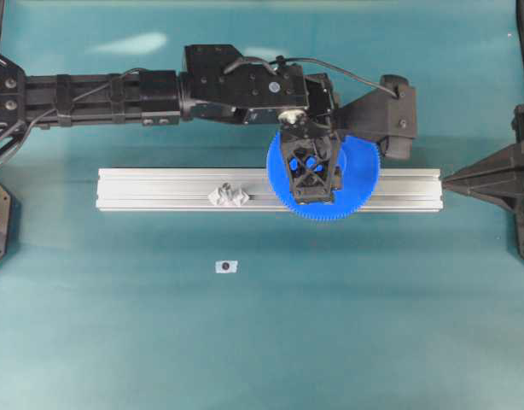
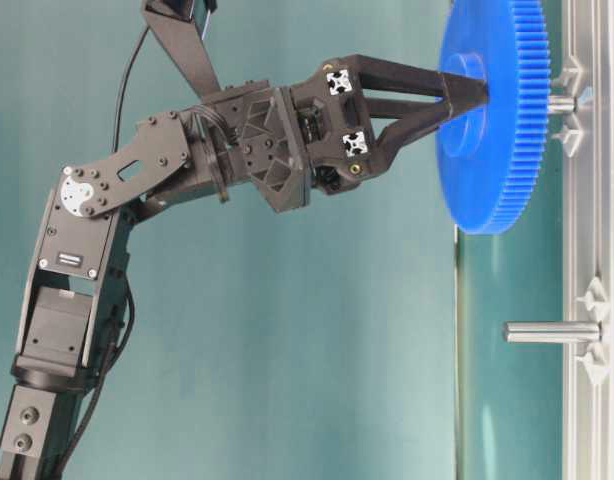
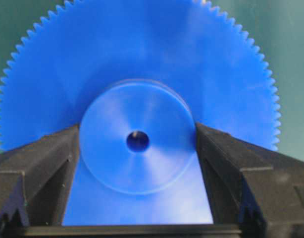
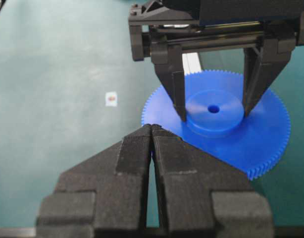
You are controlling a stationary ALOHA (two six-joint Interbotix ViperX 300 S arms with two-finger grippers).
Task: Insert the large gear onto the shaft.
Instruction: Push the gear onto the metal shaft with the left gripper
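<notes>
Tilted with its hub upward, the large gear (image 1: 352,184) is held at the shaft (image 2: 559,103) on the aluminium rail (image 1: 160,190), its axis not square to the rail. Its hub is flanked by the left gripper (image 4: 213,106), jaws spread at its sides; the right gripper (image 4: 152,130) is held together. A second pin (image 2: 552,331) and a small unreadable tag (image 1: 226,267) are seen nearby.
</notes>
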